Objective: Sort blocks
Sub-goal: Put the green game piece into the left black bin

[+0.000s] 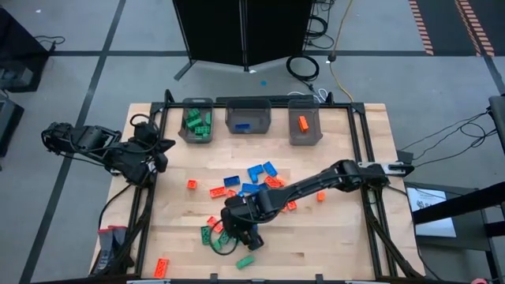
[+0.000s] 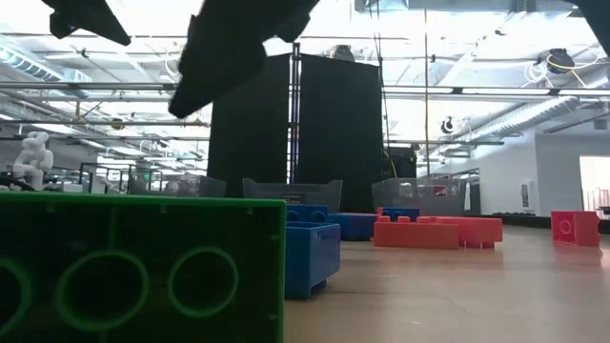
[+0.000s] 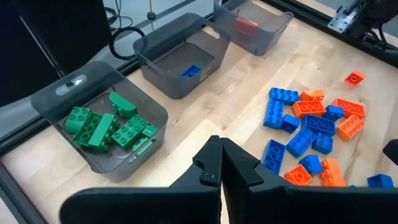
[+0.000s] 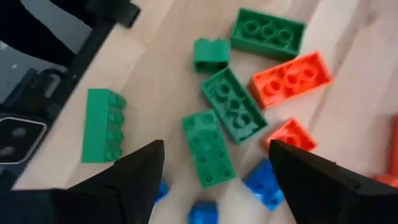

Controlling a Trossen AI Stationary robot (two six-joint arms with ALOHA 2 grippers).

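Loose green, blue and orange-red blocks (image 1: 252, 185) lie scattered on the wooden table. My right gripper (image 4: 214, 165) hangs open above a cluster of green blocks (image 4: 233, 112) near the table's front, seen in the high view as my right gripper (image 1: 237, 235). One green block (image 4: 208, 149) lies flat below the gap between its fingers, untouched. My left gripper (image 3: 221, 165) is shut and holds nothing; it waits at the table's left side (image 1: 160, 151), raised, facing the bins. In the low view a green block (image 2: 143, 272) fills the near left.
Three grey bins stand along the far edge: one with green blocks (image 1: 197, 122), one with a blue block (image 1: 248, 118), one with an orange-red block (image 1: 304, 122). A black frame rail (image 1: 363, 142) borders the table. Stray blocks lie near the front edge (image 1: 162, 267).
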